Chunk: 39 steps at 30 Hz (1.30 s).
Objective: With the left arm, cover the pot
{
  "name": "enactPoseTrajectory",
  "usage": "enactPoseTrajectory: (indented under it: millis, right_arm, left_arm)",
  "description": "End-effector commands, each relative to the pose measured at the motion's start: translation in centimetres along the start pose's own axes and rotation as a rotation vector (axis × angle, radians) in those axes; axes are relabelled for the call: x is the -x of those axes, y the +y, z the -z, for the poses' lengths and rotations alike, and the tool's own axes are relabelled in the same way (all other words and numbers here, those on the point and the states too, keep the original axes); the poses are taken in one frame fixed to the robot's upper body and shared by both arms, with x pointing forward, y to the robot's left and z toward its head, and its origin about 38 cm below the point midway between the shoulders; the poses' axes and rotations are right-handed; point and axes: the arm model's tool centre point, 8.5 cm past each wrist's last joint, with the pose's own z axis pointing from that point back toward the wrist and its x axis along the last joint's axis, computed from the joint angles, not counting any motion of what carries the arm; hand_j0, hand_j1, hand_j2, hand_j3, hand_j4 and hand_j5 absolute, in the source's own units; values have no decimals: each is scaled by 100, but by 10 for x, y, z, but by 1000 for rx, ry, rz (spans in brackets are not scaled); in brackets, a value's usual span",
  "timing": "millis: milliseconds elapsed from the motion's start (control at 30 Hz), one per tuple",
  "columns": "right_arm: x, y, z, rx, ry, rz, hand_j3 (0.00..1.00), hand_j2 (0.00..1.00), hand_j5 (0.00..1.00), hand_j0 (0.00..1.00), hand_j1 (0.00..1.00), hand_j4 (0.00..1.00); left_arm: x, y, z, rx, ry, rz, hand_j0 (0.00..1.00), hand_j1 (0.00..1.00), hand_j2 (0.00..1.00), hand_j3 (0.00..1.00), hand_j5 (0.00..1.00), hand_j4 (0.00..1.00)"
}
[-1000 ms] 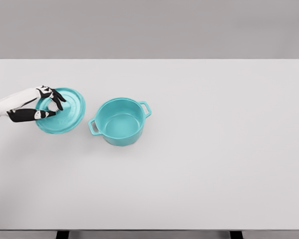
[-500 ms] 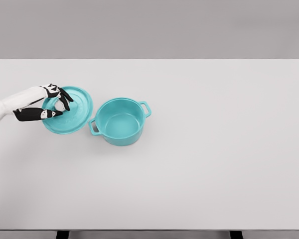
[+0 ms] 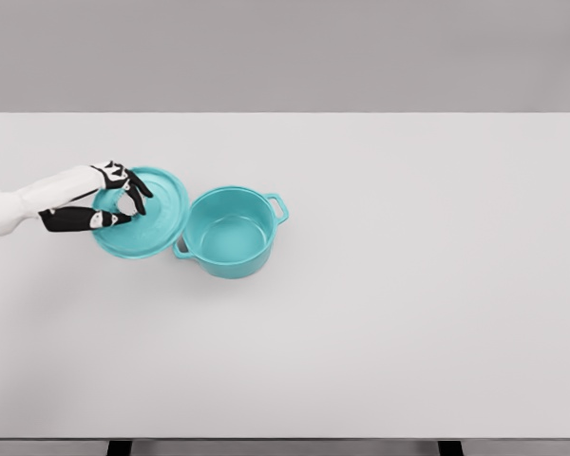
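Left hand (image 3: 114, 197) grips the lid (image 3: 142, 213) by its knob from above, holding it tilted just left of the open pot (image 3: 230, 232), its right edge over the pot's near-left handle, presumably so it can swing across and settle on the rim.

One head view looks steeply down from above the near edge. The white table (image 3: 408, 313) fills most of the frame. A grey wall (image 3: 285, 52) spans the top.

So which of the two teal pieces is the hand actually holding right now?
The lid, the flat round piece on the left: the left hand grips its middle. The pot right of it sits open and untouched.
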Motion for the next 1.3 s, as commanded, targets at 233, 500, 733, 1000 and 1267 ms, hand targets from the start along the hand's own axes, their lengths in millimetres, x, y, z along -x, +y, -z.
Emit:
enactPoseTrajectory:
  millis: [233, 500, 733, 1000, 1267]
  right_arm:
    - [0, 0, 0, 0, 0, -1, 100, 100, 100, 100, 100, 100]
    - [0, 0, 0, 0, 0, -1, 100, 100, 100, 100, 100, 100]
    - [0, 0, 0, 0, 0, -1, 100, 100, 100, 100, 100, 100]
    - [0, 0, 0, 0, 0, -1, 100, 100, 100, 100, 100, 100]
    - [0, 0, 0, 0, 0, -1, 100, 100, 100, 100, 100, 100]
  left_arm:
    - [-3, -6, 13, 16, -21, 3, 45, 45, 45, 45, 45, 45]
    - [-3, -8, 24, 19, -3, -7, 45, 45, 45, 45, 45, 45]
    - [-3, -11, 30, 26, 5, 0, 45, 45, 45, 45, 45, 45]
    - [-8, -19, 52, 51, -23, -6, 45, 45, 45, 45, 45, 45]
    - [-13, -19, 58, 47, -38, -8, 45, 45, 45, 45, 45, 45]
